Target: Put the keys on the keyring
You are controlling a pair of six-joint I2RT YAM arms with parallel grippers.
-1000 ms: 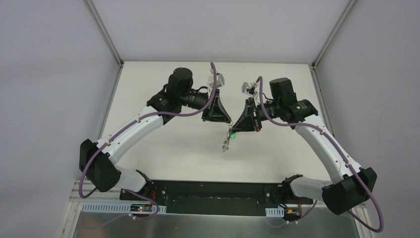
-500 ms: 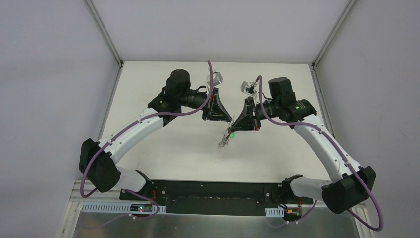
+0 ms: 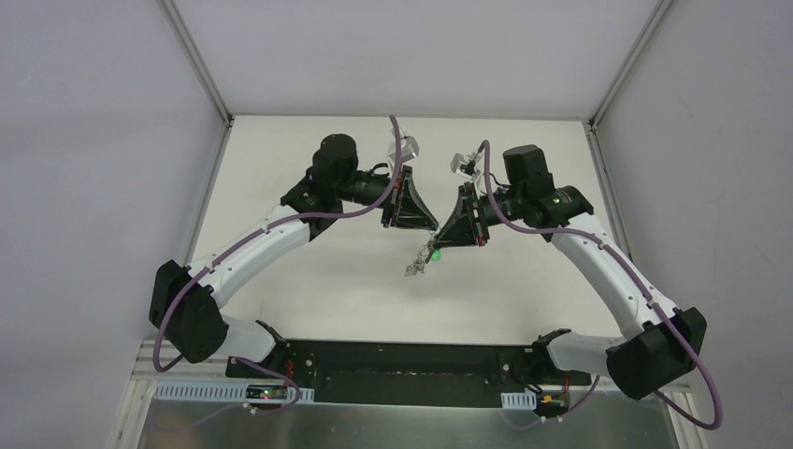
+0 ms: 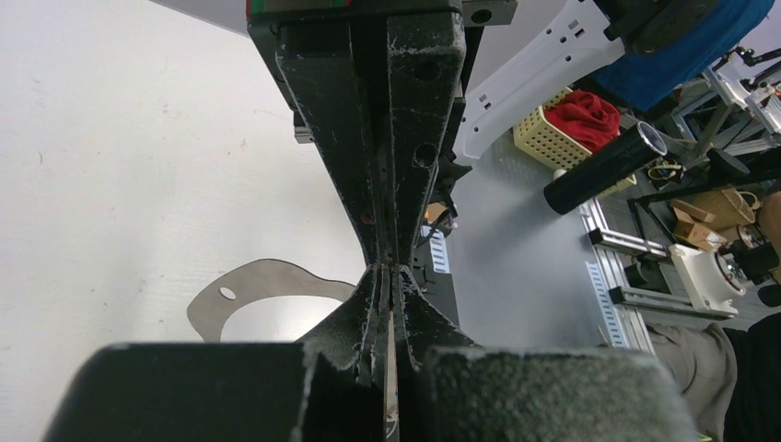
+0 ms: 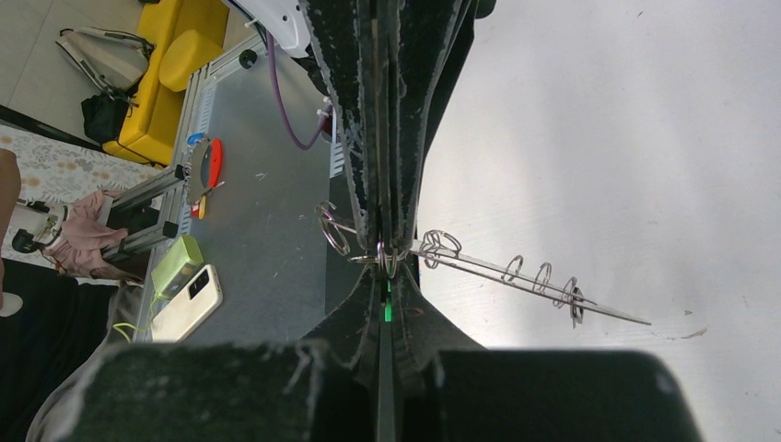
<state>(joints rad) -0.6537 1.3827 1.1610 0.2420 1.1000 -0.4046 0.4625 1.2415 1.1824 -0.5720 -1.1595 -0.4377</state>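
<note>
Right wrist cam is showing R gripper (image 5: 385,262) pinching shut on the wire keyring, which sticks out at its tips; L gripper (image 4: 389,272) is clamping shut, contents unclear. Wire's looking thin, springy, slippery, so best gripping it tight.

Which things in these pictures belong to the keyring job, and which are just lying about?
Belonging to the job:
right gripper, shut on the keyring
wire keyring, small rings strung on it
left gripper, shut

Just lying about, off the table:
phone
red cloth in a cream basket
black tube
</note>
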